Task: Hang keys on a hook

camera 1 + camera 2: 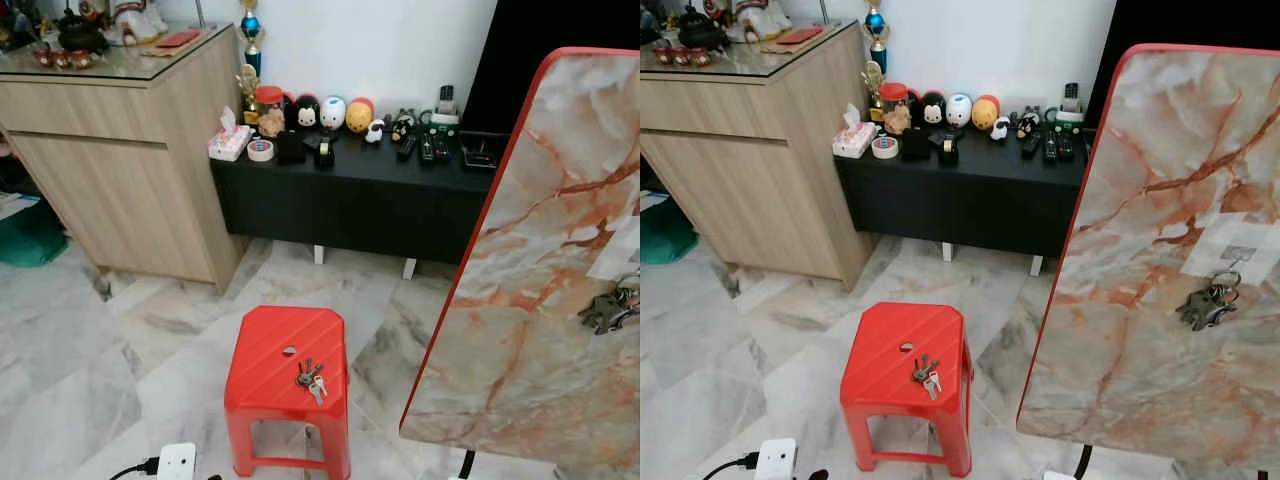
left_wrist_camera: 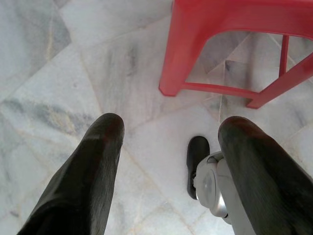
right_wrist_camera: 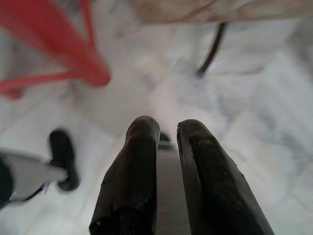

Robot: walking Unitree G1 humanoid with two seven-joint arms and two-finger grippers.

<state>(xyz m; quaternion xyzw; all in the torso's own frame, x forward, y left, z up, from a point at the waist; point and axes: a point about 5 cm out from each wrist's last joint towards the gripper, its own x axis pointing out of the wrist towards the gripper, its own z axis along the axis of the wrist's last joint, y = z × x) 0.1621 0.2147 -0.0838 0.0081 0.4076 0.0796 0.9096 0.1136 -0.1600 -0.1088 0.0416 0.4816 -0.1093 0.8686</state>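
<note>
A small bunch of keys (image 1: pixel 310 380) lies on top of a red plastic stool (image 1: pixel 288 352) on the marble floor ahead. To the right stands a tilted marble-patterned board with a red edge (image 1: pixel 1160 250); another bunch of keys (image 1: pixel 1208 302) hangs on a hook (image 1: pixel 1232 268) there. My left gripper (image 2: pixel 168 129) hangs low beside the stool's legs (image 2: pixel 172 54), open, nothing between its fingers. My right gripper (image 3: pixel 167 128) hangs over the floor near the board's black stand (image 3: pixel 211 49), its fingers nearly together and empty.
A black low cabinet (image 1: pixel 360 195) with toys, remotes and a tissue box stands against the back wall. A wooden sideboard (image 1: pixel 120 160) is at the left. A white camera with a cable sits on my left gripper by the stool.
</note>
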